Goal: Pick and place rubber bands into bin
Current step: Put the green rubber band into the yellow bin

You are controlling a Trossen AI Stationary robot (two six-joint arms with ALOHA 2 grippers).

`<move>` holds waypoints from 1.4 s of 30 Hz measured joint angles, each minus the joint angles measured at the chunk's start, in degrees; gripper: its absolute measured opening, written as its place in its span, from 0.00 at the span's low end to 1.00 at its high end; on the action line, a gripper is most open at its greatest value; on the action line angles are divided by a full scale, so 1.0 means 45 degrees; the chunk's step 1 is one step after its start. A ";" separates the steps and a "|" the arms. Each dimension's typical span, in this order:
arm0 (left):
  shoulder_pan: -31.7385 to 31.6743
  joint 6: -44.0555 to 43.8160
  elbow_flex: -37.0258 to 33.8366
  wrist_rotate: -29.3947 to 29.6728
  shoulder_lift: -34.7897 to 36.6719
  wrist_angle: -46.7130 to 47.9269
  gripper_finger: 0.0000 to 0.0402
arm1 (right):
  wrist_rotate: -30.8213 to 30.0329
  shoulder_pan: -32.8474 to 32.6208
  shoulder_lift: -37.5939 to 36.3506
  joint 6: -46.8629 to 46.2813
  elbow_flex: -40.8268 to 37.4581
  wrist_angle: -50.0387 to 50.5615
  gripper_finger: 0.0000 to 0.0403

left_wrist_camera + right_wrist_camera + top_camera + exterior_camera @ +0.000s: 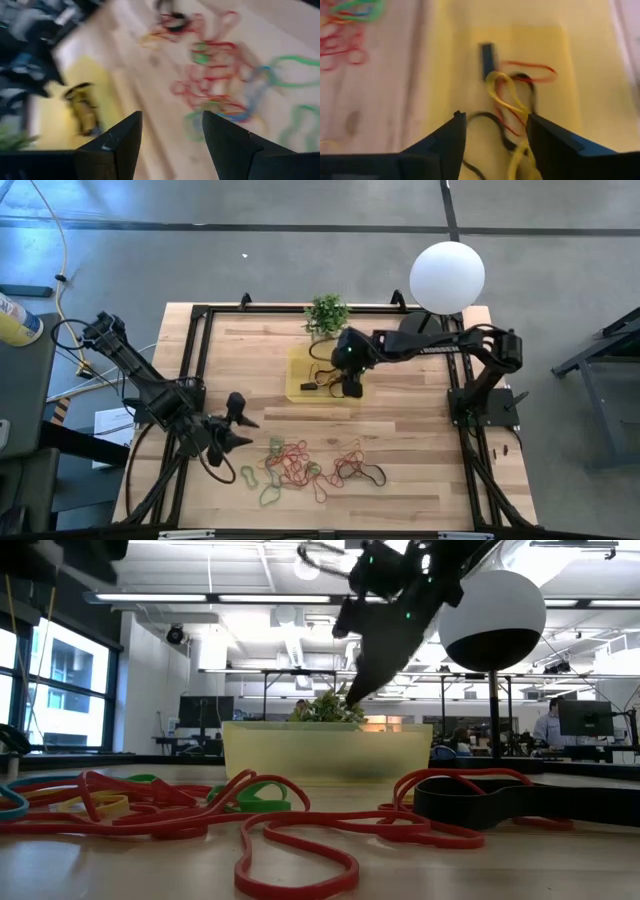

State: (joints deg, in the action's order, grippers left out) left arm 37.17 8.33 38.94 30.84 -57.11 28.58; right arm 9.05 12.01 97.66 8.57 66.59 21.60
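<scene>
Many rubber bands [315,467] litter the wooden table [420,440].

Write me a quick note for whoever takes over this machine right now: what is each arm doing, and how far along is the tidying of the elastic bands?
Right end effector: open, empty, hanging over the yellow bin.
Left end effector: open, empty, beside the pile of loose rubber bands at the table's front.
Done: a few bands in the bin, red, yellow and black.
Left: most of the pile still lies on the wooden table. A wide black band is among it.
</scene>
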 joint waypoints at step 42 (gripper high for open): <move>-0.1093 -0.6006 0.0000 -0.6327 -0.6130 -0.0803 0.49 | -0.2337 -0.6032 -0.0562 -0.1171 0.0019 -0.0262 0.33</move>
State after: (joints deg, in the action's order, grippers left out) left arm 32.25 -18.70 38.94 2.37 -84.70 24.96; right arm -1.47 -15.13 95.13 3.30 66.67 20.43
